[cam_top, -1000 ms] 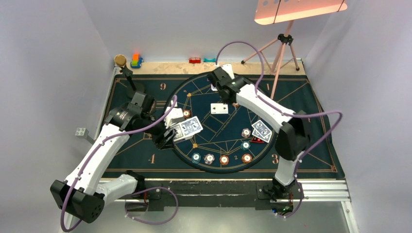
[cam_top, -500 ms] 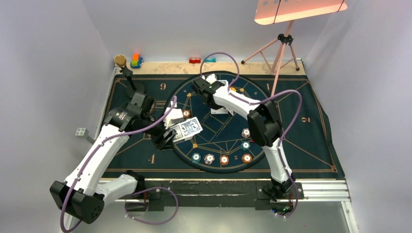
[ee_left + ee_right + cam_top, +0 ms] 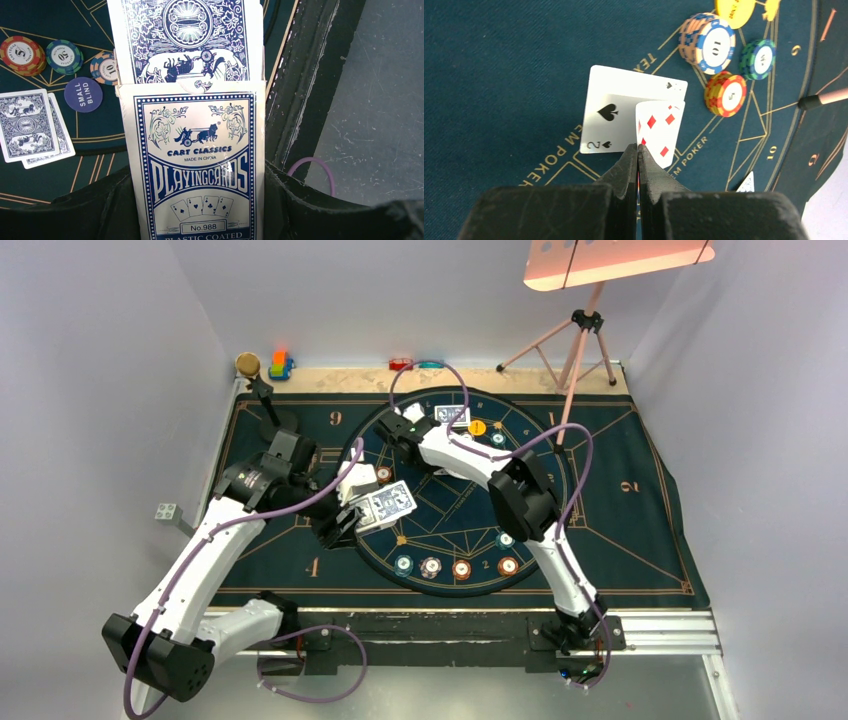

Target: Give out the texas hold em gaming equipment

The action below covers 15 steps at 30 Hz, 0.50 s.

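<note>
Your right jaws clench one diamond card (image 3: 659, 131) over one face-up two of spades (image 3: 610, 116) on the mat (image 3: 499, 75), near three chip stacks (image 3: 711, 44); your left jaws grasp one card box (image 3: 195, 170).

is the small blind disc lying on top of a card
No, the small blind disc lies beside the 10 chip, with a gap between it and the two cards.
</note>
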### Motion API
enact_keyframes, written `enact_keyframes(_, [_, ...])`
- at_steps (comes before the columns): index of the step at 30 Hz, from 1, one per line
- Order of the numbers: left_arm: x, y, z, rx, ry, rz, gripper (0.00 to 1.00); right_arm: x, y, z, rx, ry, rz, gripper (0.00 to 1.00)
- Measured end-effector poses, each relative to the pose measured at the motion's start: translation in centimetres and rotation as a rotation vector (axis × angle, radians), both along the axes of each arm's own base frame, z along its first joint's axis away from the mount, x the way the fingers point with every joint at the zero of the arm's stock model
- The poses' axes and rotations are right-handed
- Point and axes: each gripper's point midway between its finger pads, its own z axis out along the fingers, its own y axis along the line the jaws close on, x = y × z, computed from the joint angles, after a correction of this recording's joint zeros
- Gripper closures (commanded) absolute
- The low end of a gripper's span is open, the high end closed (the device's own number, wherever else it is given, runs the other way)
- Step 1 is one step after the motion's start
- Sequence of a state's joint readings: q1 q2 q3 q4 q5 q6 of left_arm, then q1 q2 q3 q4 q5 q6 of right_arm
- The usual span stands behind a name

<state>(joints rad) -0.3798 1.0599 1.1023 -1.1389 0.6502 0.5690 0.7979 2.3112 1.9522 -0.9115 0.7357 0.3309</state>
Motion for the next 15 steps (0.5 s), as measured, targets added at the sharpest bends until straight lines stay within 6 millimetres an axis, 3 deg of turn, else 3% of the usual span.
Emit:
enact_keyframes(9, [0.0, 0.0, 0.0, 0.003, -0.001, 0.001, 0.89, -0.8, 0.9, -2.1, 0.028, 0.057, 0.021, 1.00])
enact_keyframes(15, [0.0, 0.0, -0.1, 0.004, -0.002, 0.002, 0.86, -1.3, 1.1, -2.8, 0.040, 0.082, 0.031, 0.81])
